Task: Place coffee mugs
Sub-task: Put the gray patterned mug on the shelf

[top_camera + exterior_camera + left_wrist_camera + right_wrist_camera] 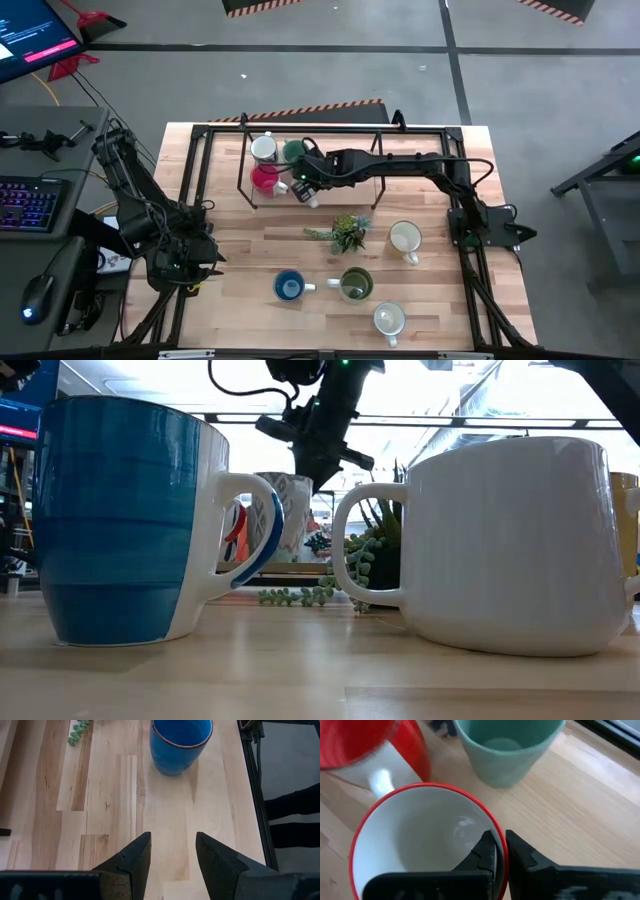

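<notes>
My right gripper (500, 840) reaches across the table to the far left area (305, 185) and is shut on a mug with a red rim and white inside (420, 840). Next to it stand a teal mug (507, 750), a red mug (265, 179) and a white mug (264, 148). Nearer the front edge stand a blue mug (289, 287), an olive green mug (356, 285) and two white mugs (405, 238) (389, 320), all on their bases. My left gripper (172, 855) waits open over the near left of the table (185, 262), pointing at the blue mug (180, 742). My right gripper pinches the wall of the red-rimmed mug at its rim (487, 820), one finger (482, 852) inside the cup and one (525, 855) outside. The fingers come from above, pointing down. The mug's opening faces up; whether its base is on the table I cannot tell.
A dark wire frame (245, 160) stands around the far mugs. A small green plant (347, 233) sits mid-table between the far and near mugs. In the low view the blue mug (120, 520) and a white mug (510, 540) fill the foreground.
</notes>
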You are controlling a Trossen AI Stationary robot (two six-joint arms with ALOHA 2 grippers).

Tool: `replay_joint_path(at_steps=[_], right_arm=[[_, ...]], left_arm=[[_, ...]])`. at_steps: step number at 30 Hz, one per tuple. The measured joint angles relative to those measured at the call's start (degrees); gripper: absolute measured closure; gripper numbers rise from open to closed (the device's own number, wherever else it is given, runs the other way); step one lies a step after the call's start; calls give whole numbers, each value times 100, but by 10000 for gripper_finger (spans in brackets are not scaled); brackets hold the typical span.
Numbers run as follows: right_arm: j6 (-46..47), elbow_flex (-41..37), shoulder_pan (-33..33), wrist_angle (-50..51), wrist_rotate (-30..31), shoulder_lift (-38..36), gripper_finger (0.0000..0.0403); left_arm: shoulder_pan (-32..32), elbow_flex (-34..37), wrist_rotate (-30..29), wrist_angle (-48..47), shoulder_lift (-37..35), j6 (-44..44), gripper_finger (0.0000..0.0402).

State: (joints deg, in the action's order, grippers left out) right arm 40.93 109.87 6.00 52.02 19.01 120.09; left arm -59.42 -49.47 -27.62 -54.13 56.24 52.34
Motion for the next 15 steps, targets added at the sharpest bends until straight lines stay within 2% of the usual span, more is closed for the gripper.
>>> replay_joint_path(at_steps=[15], right_arm=[[-145,-12,7,-18,-42,46,400]], left_arm=[[0,0,0,-2,-1,0,255]])
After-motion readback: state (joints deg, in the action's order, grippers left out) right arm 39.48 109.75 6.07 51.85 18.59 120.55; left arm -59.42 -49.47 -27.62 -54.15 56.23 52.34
